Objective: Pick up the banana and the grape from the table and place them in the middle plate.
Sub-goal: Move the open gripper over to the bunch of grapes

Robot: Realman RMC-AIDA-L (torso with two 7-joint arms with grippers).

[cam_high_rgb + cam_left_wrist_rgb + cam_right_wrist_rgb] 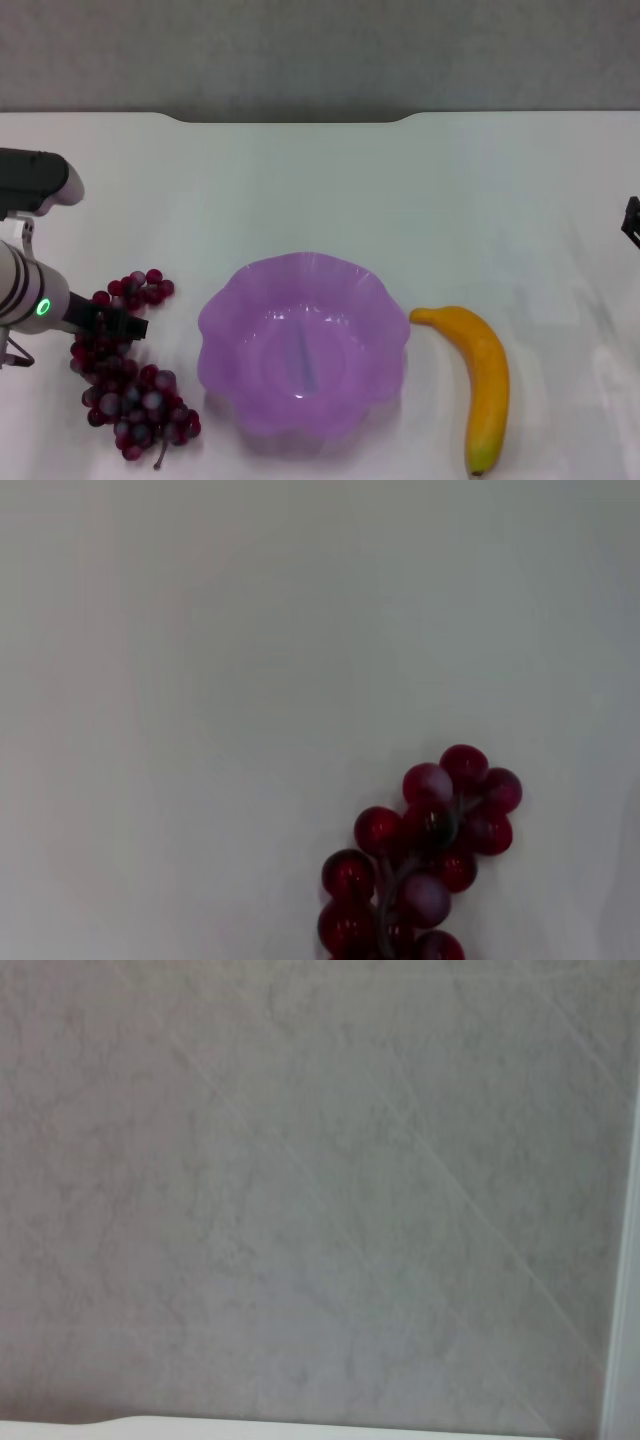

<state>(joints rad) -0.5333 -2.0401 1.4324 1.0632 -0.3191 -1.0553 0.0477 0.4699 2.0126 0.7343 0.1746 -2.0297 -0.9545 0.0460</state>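
Observation:
The grape bunch (pixel 130 375) lies on the white table (pixel 330 200) at the front left, dark red and purple with a short stem at its near end. Part of it also shows in the left wrist view (pixel 425 865). My left gripper (pixel 112 322) hangs over the far half of the bunch, just left of the purple scalloped plate (pixel 232 322), which holds nothing. The banana (pixel 482 375) lies on the table right of the plate, its greenish tip toward me. Only a dark sliver of my right gripper (pixel 632 225) shows at the right edge, far from the banana.
The table's far edge (pixel 290 118) has a notch, with grey floor behind it. The right wrist view shows only grey floor and a strip of the table's edge (pixel 300 1427).

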